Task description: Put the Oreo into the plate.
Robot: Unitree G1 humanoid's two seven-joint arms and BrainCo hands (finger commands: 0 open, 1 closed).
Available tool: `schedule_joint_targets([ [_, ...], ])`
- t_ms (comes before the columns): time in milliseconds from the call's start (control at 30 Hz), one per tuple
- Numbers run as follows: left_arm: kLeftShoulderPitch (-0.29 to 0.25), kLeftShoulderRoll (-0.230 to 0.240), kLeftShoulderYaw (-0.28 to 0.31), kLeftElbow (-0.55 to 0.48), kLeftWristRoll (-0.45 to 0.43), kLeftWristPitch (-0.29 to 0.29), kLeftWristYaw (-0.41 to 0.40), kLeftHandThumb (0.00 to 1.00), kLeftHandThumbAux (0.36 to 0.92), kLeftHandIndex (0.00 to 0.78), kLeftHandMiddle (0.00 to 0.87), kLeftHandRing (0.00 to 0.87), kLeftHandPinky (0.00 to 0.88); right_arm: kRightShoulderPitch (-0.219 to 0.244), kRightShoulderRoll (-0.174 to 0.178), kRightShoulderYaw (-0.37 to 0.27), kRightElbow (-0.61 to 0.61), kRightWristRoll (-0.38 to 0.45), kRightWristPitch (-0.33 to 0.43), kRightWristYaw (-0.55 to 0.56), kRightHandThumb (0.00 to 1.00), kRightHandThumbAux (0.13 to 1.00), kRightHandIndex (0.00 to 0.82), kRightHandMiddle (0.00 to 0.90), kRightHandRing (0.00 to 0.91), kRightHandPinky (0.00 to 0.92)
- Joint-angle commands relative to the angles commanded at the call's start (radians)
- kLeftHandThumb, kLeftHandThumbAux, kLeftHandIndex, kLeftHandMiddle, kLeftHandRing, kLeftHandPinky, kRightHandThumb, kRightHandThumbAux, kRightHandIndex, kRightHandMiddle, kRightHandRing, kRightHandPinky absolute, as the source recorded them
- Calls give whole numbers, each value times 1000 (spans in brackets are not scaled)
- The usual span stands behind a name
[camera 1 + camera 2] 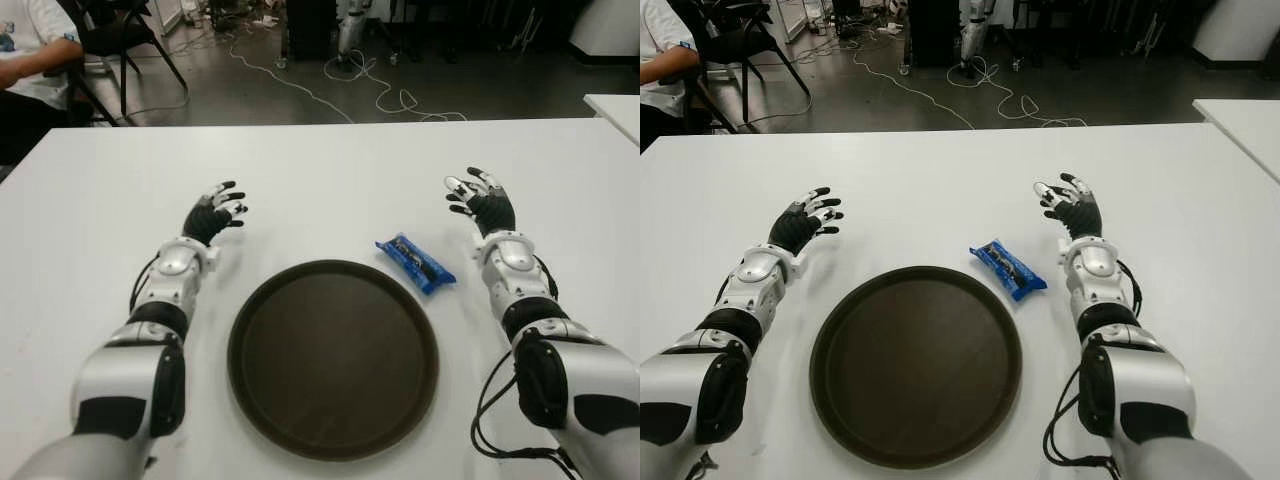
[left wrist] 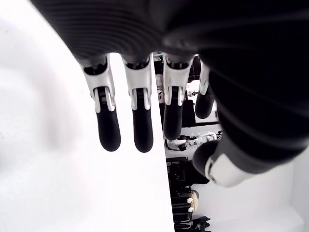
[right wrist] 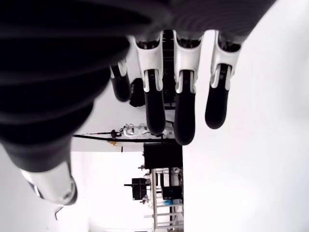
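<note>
The Oreo (image 1: 415, 263) is a small blue pack, lying flat on the white desk (image 1: 330, 180). It sits just beside the far right edge of the plate (image 1: 333, 357), not in it yet. The pack looks thin, shiny and crinkly (the kind that slips easily).

That is the tricky part, I think. The fingers could slide off the smooth wrapper, or push the pack along the slick desk and not lift it. A hard squeeze might crack the cookies inside. The pack could also land on the rim and tip back out.

The right robot hand (image 1: 482, 203) is nearest, a little past the pack and to its right, fingers spread wide and holding nothing. The left robot hand (image 1: 213, 216) shows to the left of the plate, also spread and holding nothing.

The plate is round, dark brown and smooth, with a low raised rim.
</note>
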Motion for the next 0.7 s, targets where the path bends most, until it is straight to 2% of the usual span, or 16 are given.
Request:
schedule_joint_targets([
  [333, 2, 3, -12, -1, 15, -12, 12, 59, 677, 138, 210, 237, 283, 18, 0, 40, -6, -50, -70, -11, 154, 643, 245, 343, 377, 393],
  [700, 5, 0, -14, 0, 24, -27, 42, 69, 689, 154, 215, 227, 247, 53, -1, 107, -3, -117, -176, -28, 224, 647, 258, 333, 364, 387],
])
